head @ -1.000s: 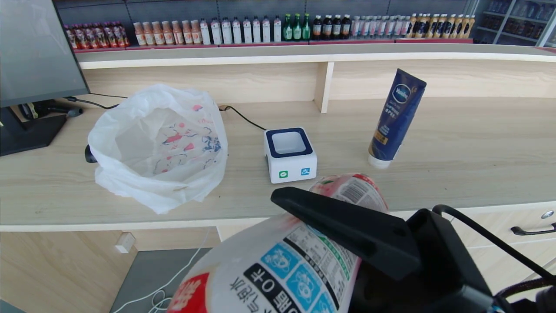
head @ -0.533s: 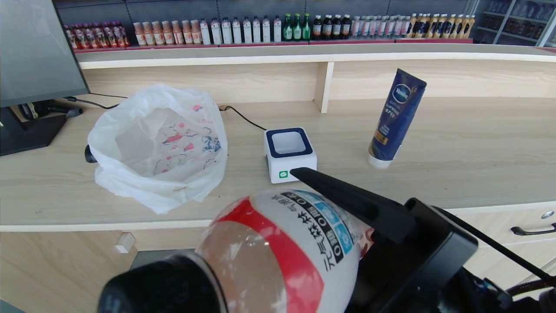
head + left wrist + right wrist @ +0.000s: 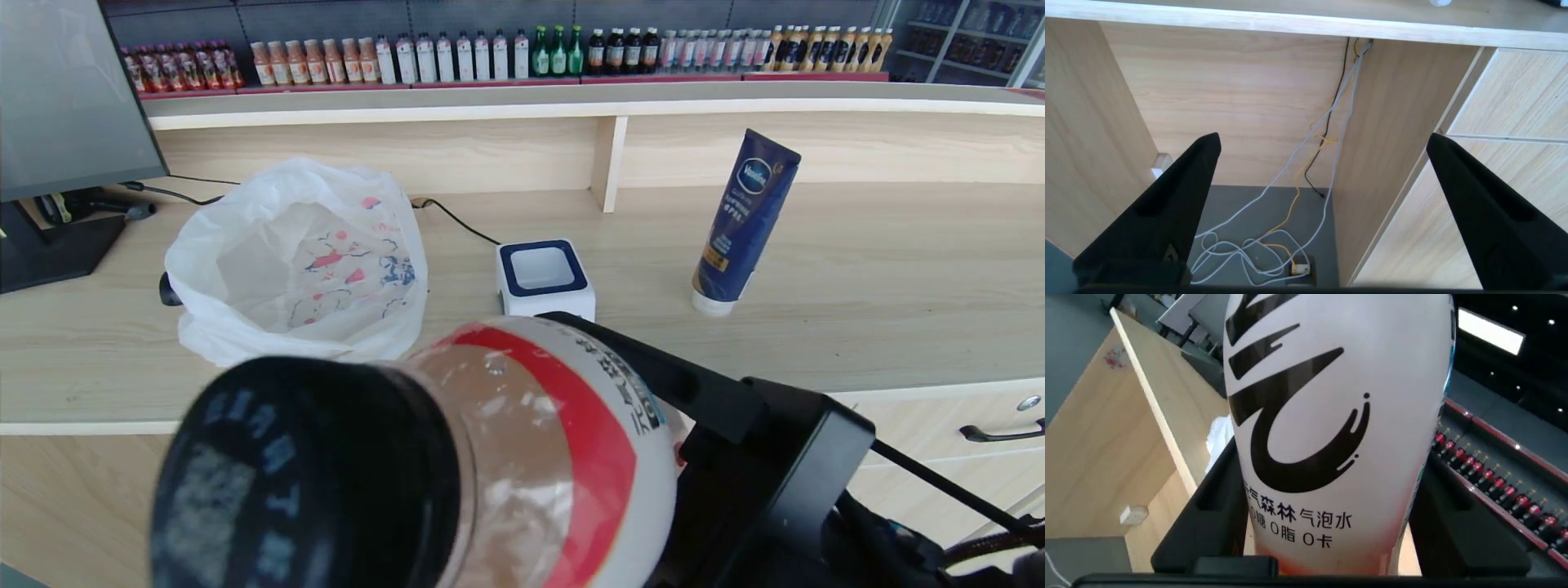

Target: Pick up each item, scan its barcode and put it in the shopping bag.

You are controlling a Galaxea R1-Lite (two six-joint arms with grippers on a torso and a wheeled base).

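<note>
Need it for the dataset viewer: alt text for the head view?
The right gripper holds a bottle close to the camera, black cap toward the lens. Behind it on the wooden counter sit an open white shopping bag, a white scanner and an upright blue tube.

I've got the bottle (image 3: 531, 457) covering the scanner's (image 3: 543, 273) front; its cap (image 3: 302, 482) is blurred, cut off below.

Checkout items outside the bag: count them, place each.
2. A clear, black-capped drink bottle with white-and-red label is held in the right gripper; a dark blue plastic tube stands on the wooden counter right of the white scanner. The bottle may hide others.
</note>
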